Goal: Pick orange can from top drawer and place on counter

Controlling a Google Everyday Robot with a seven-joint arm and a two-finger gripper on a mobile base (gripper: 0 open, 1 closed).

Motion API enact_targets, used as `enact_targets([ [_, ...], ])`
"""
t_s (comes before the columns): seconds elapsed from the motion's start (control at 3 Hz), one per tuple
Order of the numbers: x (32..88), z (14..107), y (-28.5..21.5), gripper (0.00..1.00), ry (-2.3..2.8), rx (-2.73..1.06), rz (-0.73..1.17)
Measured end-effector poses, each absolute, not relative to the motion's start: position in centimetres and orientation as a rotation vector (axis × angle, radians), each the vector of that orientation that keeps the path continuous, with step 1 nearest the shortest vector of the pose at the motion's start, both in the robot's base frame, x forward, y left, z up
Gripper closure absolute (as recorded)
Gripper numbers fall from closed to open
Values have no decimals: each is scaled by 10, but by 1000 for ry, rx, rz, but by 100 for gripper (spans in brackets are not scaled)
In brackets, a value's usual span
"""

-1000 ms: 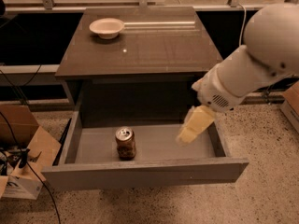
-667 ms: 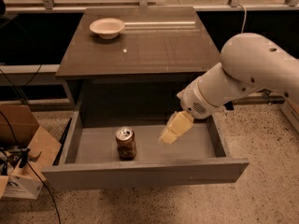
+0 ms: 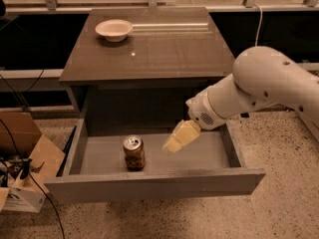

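The orange can (image 3: 134, 152) stands upright in the open top drawer (image 3: 154, 182). My gripper (image 3: 170, 145) has swung in toward it, now near but apart, holding nothing; how wide it's set, I cannot tell. The grasp looks close.

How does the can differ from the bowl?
The small brownish-orange drink can stands upright in the open grey top drawer; the white round bowl sits on the glossy dark counter. The can is tall and narrow, the bowl wide and shallow. The pale tool hovers beside the can, far from the bowl.
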State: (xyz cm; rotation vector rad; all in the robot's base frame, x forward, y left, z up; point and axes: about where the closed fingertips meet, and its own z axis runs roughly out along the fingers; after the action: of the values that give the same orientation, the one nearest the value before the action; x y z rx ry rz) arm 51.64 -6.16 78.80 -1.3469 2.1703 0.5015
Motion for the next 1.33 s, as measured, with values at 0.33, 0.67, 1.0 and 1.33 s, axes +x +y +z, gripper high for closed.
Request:
enact_targets([
  [0.33, 548, 757, -11, 0, 2047, -1252, 625],
  [0.67, 562, 734, 19, 0, 1999, -1231, 696],
  [1.0, 557, 705, 41, 0, 2006, -1227, 775],
  [1.33, 544, 680, 55, 0, 2017, -1212, 869],
])
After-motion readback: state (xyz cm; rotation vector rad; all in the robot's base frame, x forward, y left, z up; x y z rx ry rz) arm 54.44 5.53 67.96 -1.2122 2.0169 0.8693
